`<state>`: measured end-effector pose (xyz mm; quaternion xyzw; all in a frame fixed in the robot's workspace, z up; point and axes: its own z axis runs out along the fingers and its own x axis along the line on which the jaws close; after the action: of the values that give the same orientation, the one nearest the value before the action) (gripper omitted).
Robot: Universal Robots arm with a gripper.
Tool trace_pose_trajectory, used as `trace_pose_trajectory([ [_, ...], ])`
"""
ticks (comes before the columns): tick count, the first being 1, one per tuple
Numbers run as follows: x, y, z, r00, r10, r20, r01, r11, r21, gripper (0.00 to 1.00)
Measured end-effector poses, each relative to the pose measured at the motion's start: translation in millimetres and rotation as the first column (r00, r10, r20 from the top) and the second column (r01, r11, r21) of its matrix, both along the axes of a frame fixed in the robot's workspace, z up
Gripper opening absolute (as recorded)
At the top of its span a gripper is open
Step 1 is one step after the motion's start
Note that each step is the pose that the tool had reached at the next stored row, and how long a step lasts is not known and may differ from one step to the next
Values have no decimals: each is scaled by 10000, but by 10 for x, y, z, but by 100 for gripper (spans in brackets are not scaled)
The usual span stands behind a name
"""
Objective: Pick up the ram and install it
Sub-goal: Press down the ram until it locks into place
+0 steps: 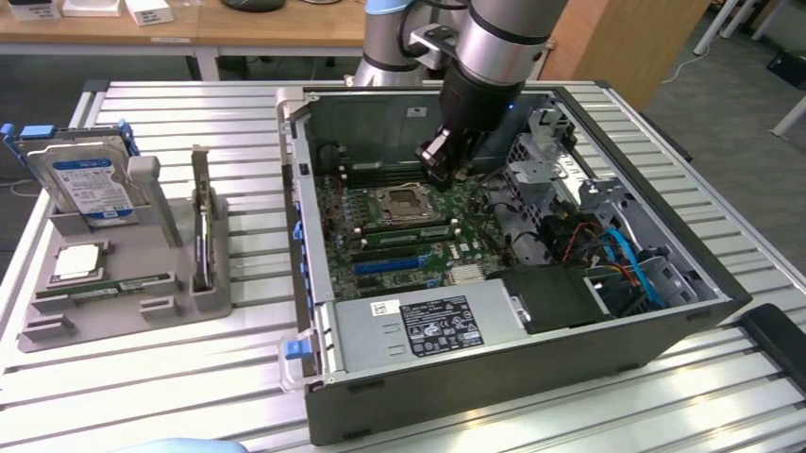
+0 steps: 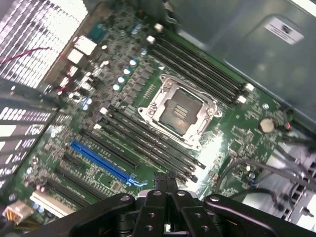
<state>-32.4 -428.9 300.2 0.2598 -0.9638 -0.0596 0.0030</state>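
Find the ram (image 1: 108, 286) lying flat in a slot of the grey holder tray (image 1: 189, 304), lower left of the exterior view, just below the square processor chip (image 1: 78, 260) and in front of the upright hard drive (image 1: 89, 179). Not gripped, not touched. Well apart from it, upper centre of that view, hanging inside the open computer case (image 1: 504, 377) above the motherboard (image 1: 377, 247): the end effector (image 1: 441, 162), pinched fully closed on nothing. Confirmed from the wrist, with closed fingertips (image 2: 167, 181) over the long black memory slots (image 2: 148, 148) beside the empty socket (image 2: 178, 111). Judged as pickup not yet done. Calls for opening the jaws and reaching over the tray on the counter (image 1: 189, 401), lined up along the thin stick.
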Motion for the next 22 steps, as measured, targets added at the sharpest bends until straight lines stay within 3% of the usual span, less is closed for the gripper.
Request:
trace_pose_trajectory([
  [5, 0, 0, 0, 9963, -860, 0, 860, 9963, 1, 10],
  [10, 0, 0, -1, 9847, -1745, 0, 1745, 9847, 1, 10],
  [17, 0, 0, -1, 9582, -2861, 1, 2861, 9582, -2, 10],
  [22, 0, 0, -1, 9338, -3579, 3, 3579, 9338, -9, 10],
])
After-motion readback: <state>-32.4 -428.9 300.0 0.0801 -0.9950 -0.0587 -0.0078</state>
